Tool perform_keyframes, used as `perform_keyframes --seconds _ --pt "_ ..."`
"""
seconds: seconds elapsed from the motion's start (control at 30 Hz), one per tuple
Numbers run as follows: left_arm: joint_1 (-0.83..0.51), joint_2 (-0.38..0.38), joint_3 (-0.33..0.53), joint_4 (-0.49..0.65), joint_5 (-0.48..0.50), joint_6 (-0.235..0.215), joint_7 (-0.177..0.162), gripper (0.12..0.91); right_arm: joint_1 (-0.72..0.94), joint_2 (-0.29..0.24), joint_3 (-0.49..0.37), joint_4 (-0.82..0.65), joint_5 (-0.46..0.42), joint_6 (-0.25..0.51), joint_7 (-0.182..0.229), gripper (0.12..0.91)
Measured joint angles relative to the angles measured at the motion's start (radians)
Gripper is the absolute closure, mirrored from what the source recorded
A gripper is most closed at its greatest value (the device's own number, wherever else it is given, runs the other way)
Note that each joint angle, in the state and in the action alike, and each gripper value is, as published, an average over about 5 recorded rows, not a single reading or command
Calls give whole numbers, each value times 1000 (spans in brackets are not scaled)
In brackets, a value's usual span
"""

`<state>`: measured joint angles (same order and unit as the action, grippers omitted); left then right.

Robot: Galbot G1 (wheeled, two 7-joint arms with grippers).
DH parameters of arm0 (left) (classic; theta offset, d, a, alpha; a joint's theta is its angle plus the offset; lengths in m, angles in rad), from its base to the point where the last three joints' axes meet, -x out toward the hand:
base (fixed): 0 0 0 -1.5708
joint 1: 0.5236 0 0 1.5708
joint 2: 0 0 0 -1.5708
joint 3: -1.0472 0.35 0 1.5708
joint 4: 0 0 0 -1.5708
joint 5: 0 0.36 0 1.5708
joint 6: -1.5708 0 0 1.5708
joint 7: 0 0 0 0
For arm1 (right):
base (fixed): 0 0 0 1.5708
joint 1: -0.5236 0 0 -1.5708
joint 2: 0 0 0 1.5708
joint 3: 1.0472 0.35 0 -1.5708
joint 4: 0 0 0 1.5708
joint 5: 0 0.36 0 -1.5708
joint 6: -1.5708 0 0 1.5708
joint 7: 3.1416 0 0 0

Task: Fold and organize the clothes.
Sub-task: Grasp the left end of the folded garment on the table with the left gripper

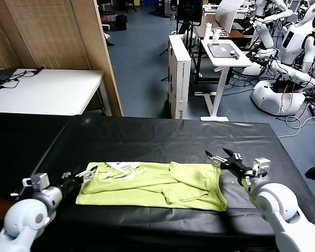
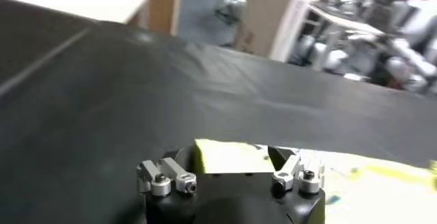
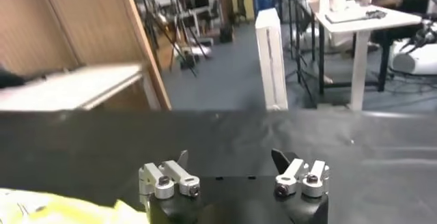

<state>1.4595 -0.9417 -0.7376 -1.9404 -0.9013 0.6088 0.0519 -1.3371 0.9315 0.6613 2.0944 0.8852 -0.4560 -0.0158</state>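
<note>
A lime-green T-shirt [image 1: 157, 185] lies folded into a rough rectangle on a black table [image 1: 147, 139], near the front edge. The left gripper [image 1: 89, 174] hovers just at the shirt's left end, jaws spread wide and holding nothing. The right gripper [image 1: 221, 156] sits just beyond the shirt's upper right corner, jaws likewise wide apart and empty.

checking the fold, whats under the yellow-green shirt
The T-shirt lies folded on the black table cover, which shows all around it. What its layers hide cannot be seen.
</note>
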Motion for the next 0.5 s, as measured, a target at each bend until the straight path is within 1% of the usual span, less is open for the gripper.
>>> perform_keyframes --seconds 0.17,0.3,0.5 --pt "29 6 -15 21 -9 -4 34 123 -46 0 52 34 5 -1 -1 118" --pt "42 8 -20 26 -33 4 65 123 -63 3 73 51 5 -2 0 118" --pt "38 -2 -13 39 -50 21 91 123 -81 10 92 66 5 -3 1 118"
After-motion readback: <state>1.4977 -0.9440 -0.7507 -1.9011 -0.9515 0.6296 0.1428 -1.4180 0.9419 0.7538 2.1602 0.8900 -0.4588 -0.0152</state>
